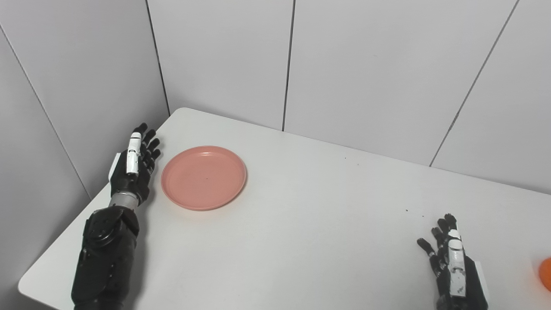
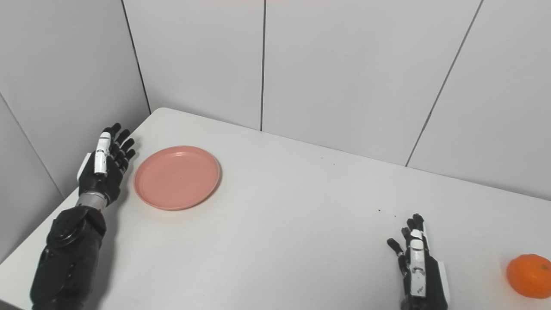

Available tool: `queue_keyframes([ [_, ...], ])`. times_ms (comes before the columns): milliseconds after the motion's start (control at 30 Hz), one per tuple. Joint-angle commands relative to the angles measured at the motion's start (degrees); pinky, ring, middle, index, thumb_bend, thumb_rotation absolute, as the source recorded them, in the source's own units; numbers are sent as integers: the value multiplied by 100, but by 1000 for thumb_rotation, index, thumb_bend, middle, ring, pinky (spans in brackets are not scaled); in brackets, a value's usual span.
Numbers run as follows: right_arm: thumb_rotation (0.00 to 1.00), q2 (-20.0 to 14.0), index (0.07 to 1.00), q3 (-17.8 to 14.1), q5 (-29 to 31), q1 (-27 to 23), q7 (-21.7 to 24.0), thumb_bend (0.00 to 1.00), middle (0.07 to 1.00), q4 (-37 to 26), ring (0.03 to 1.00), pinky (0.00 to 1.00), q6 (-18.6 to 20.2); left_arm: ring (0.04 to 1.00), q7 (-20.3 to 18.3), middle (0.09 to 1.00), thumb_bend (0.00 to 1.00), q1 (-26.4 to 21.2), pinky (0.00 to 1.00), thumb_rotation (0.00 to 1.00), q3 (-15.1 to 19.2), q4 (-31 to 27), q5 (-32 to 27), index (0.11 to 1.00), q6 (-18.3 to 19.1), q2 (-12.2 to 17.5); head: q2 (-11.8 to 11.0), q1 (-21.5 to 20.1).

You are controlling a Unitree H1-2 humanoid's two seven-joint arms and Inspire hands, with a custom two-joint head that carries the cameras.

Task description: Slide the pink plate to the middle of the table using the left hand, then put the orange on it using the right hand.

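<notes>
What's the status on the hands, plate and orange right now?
Left hand open, beside the round pink plate, not touching. Right hand open, idle; round orange fruit to its right, untouched. White table middle unobstructed.

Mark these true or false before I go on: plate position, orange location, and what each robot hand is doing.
1. The pink plate sits mid-table. False: it lies near the table's left edge.
2. The left robot hand is open beside the plate. True.
3. The orange is on the plate. False: it rests on the table at far right.
4. The right robot hand holds nothing. True.
5. The plate is empty. True.
</notes>
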Motion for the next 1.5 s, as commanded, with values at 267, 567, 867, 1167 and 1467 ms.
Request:
queue_keyframes([
  [267, 1000, -68, 1000, -62, 108, -39, 77, 187, 1000, 41, 1000, 1000, -84, 976, -99, 974, 297, -79, 1000, 1000, -95, 70, -26, 971, -323, 125, -4, 30],
  [567, 1000, -57, 1000, -97, 165, -59, 54, 192, 1000, 30, 1000, 1000, -30, 973, -83, 968, 294, -91, 1000, 1000, -88, 262, -51, 962, -334, 110, 2, 39],
  [867, 1000, -37, 1000, -111, 156, -64, 23, 186, 1000, 54, 1000, 1000, -54, 976, -239, 967, 305, -170, 1000, 1000, -95, 620, -171, 962, -404, 143, -1, 15],
  [1167, 1000, -64, 1000, -64, 69, -59, 48, 191, 1000, 55, 1000, 1000, -61, 956, -352, 954, 343, -150, 974, 1000, -305, 850, -78, 929, -597, 145, 10, 12],
  [1467, 1000, -29, 1000, -75, 78, -44, 5, 194, 1000, -14, 1000, 1000, 59, 952, -296, 956, 353, -114, 968, 1000, -472, 545, -115, 940, -282, 41, 42, -34],
])
